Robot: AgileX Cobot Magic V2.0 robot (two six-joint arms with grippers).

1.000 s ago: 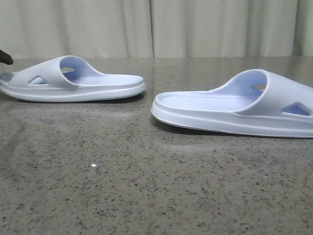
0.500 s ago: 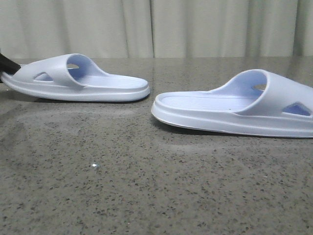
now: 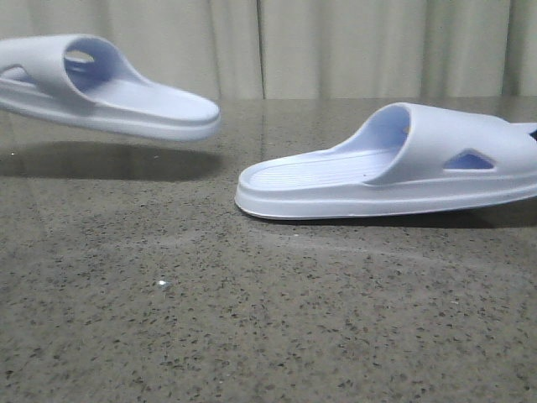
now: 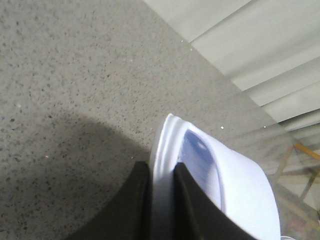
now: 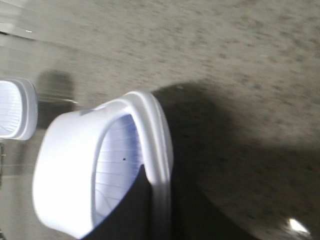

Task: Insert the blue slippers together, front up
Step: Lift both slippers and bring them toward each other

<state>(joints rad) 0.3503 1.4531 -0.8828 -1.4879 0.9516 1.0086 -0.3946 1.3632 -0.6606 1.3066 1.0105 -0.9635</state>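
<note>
Two pale blue slippers show in the front view. The left slipper [image 3: 109, 92] hangs in the air above its shadow, heel pointing right. In the left wrist view my left gripper [image 4: 161, 186] is shut on the sole rim of this slipper [image 4: 235, 185], one black finger on each side. The right slipper [image 3: 394, 168] rests its heel on the table, with its strap end raised to the right. My right gripper [image 5: 161, 197] is shut on the rim of that slipper [image 5: 65, 165], one finger [image 5: 132, 205] lying on the ribbed footbed. Only a black tip of my right gripper shows in the front view, at the right edge.
The speckled grey stone tabletop [image 3: 252, 319] stretches toward the camera in front of both slippers. Pale curtains [image 3: 336, 46] hang behind the table's far edge. The heel of the left slipper [image 5: 17, 107] shows at the edge of the right wrist view.
The left slipper has risen off the table and moved up and left. The right slipper has slid left and its strap end has tipped upward.
</note>
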